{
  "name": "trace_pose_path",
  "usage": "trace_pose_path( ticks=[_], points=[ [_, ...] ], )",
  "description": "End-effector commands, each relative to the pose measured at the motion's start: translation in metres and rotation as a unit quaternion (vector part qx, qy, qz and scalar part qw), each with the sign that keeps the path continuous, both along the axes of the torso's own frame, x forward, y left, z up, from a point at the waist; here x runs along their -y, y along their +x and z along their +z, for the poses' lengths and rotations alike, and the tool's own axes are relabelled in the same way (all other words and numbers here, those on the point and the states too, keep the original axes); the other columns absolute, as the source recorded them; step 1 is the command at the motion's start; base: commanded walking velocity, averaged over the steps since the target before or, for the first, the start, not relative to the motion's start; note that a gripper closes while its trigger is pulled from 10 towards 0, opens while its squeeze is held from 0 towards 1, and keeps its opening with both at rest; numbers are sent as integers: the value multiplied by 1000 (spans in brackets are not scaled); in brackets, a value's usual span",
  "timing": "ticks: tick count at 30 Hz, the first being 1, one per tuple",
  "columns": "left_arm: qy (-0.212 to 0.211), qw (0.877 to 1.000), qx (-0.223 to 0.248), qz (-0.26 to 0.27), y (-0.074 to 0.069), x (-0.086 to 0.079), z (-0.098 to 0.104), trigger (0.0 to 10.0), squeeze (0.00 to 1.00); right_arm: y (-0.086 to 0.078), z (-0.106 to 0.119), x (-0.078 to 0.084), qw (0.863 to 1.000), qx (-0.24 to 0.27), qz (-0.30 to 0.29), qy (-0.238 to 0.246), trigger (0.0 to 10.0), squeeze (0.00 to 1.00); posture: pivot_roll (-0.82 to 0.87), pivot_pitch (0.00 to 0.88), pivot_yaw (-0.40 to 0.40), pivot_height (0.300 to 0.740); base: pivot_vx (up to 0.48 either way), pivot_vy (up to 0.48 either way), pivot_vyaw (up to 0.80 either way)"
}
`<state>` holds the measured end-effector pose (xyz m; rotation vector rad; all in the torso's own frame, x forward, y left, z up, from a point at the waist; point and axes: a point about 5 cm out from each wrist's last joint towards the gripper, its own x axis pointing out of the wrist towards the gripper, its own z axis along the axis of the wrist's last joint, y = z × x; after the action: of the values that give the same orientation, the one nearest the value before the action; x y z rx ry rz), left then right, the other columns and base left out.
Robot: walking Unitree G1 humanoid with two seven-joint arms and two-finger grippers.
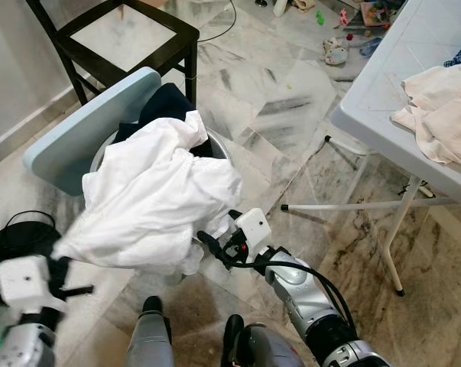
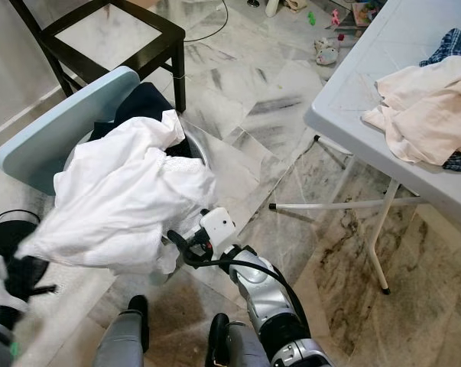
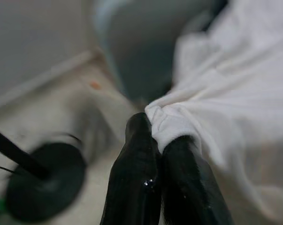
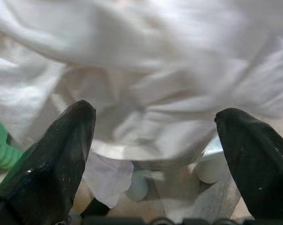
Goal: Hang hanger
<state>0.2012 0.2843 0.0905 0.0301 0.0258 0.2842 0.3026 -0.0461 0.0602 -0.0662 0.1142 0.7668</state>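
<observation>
My left gripper (image 3: pixel 161 140) was clamped on the white garment's (image 1: pixel 150 195) corner, lower left of frame (no hanger was discernible). My right gripper (image 4: pixel 153 136) stood wide apart, holding nothing, just before the cloth.

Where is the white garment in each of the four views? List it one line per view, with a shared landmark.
Left eye view: white garment left of centre, draped over the bin.
Right eye view: white garment left of centre.
Left wrist view: right side, its edge pinched by the left gripper.
Right wrist view: upper area, beyond the open right gripper.
Shared landmark: pale blue lid.
</observation>
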Motion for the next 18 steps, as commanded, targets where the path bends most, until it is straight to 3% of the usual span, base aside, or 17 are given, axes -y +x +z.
trace_pose_path(
  ticks=[1,5,10,12,14,18],
  points=[
    [10,1000,2,25,-4,-7,3,0,0,-6,-11,5,1000,-17,-1,-8,10000,0,357,344,-168,740,0,0,0],
    [8,999,44,3,21,-7,30,0,0,-5,-11,7,1000,-17,-4,-10,10000,0,353,347,-167,740,0,0,0],
    [39,995,81,-30,52,-4,55,0,0,-5,-10,9,1000,-14,-11,-12,10000,0,342,347,-162,740,0,0,0],
    [41,995,86,-25,56,-6,59,0,0,-5,-10,9,1000,-13,-12,-11,10000,0,339,346,-161,740,0,0,0],
    [57,992,109,-5,72,-16,75,0,0,-5,-10,11,1000,-12,-15,-12,10000,0,333,346,-161,740,0,0,0],
    [59,989,135,3,84,-19,90,0,0,-5,-10,12,1000,-11,-17,-12,10000,0,329,344,-161,740,0,0,0]
  ],
)
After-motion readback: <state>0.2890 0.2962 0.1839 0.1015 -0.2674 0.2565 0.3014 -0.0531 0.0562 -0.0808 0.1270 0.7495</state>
